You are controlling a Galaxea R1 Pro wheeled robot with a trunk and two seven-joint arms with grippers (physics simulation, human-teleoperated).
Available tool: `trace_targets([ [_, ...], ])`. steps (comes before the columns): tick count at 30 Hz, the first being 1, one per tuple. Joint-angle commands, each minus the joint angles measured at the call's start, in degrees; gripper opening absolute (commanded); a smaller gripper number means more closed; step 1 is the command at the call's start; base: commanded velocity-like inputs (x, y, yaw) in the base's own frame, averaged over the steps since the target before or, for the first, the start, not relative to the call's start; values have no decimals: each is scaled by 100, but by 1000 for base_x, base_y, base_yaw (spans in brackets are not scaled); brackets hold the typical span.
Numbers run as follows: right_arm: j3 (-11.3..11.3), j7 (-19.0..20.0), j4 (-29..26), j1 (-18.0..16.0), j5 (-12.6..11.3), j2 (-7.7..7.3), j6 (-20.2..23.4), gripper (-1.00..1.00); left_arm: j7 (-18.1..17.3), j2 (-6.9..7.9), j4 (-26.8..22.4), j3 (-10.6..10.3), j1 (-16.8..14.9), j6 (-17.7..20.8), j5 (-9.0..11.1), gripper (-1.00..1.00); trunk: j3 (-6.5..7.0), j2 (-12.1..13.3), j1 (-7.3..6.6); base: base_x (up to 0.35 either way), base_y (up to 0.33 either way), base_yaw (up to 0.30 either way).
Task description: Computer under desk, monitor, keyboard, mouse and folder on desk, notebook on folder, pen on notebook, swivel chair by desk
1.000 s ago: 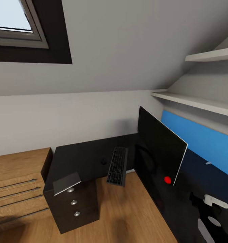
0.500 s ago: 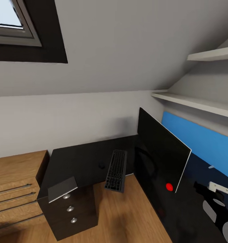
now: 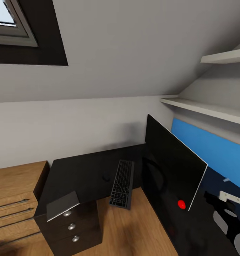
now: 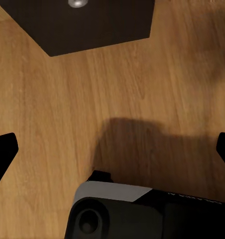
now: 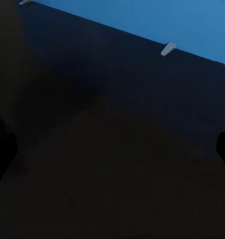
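The head view is evenly lit and sharp, with soft daylight from the skylight window [image 3: 6,21] at the upper left. The glossy black surface [image 3: 84,170] mirrors the monitor [image 3: 171,167] faintly. In the left wrist view, a soft dark shadow lies on the wooden floor [image 4: 52,124]. The right wrist view is very dim, almost black.

Worktop [image 3: 81,170] left of the keyboard [image 3: 122,183] lies bare apart from the mouse [image 3: 106,178] and a flat dark grey folder. Monitor [image 3: 171,167] walls off the right side; shelves [image 3: 205,108] overhang.
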Motion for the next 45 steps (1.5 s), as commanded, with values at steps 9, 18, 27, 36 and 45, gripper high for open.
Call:
trace_targets([
  [9,34,500,8,-5,-42,13,-25,100,40,9,3,-45,-6,-32,60,100,-11,-10,4,195,0,0],
  [18,52,1454,29,-5,18,14,-41,100,40,5,3,-45,-6,-34,65,100,-11,-10,4,18,0,0],
  [27,65,2222,39,-5,380,23,-47,100,40,9,11,-45,-6,-31,68,100,-11,-10,4,1,0,0],
  [36,79,2951,43,-5,864,75,-84,100,40,7,12,-45,-6,-30,69,100,-11,-10,4,0,0,0],
  [45,80,2969,21,-5,1137,405,-86,100,40,2,99,-45,-6,-37,62,100,-11,-10,4,0,0,0],
])
